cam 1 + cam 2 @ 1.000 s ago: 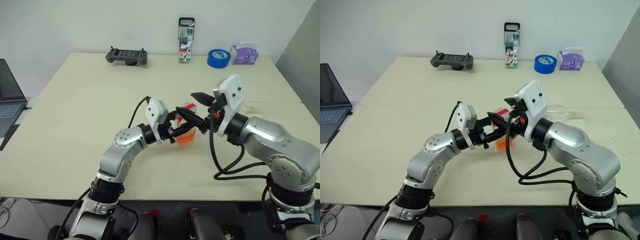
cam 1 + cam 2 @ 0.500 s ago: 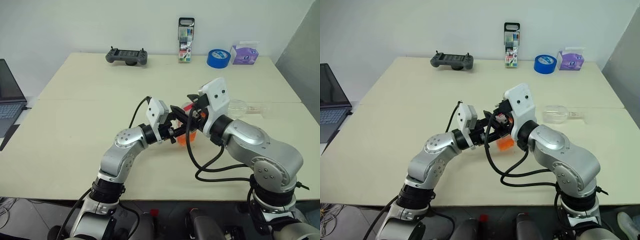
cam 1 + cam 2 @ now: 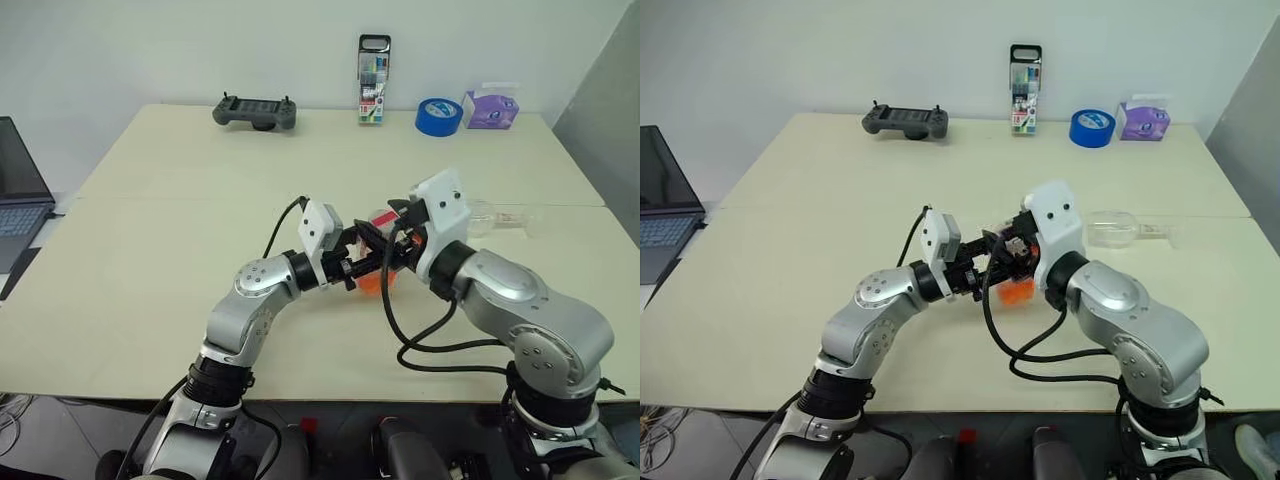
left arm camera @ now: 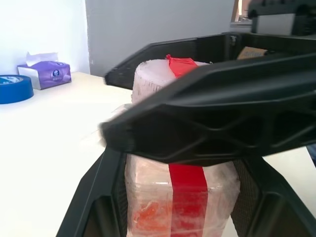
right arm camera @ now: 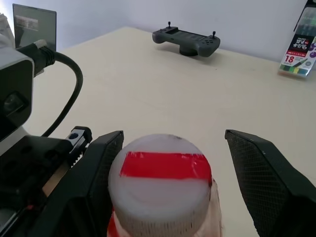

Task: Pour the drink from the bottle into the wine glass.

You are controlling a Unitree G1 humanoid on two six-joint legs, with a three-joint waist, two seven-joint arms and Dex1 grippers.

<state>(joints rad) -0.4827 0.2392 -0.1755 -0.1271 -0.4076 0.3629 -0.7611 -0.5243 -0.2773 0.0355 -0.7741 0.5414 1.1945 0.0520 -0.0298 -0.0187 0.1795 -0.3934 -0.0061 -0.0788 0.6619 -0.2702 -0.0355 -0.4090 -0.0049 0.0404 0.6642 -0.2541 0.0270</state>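
Above the table (image 3: 150, 250), left gripper (image 4: 177, 163) clamps the bottle (image 4: 180, 197); right gripper (image 5: 173, 148), spread, straddles its cap (image 5: 160, 190).

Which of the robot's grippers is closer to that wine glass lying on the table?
The right. The right gripper is at the bottle cap, on the side toward the wine glass; the left gripper grips the bottle from the far side.

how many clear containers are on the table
3: the bottle held upright between both arms at the middle, the wine glass lying on its side to the right, and the marker case standing at the far edge.
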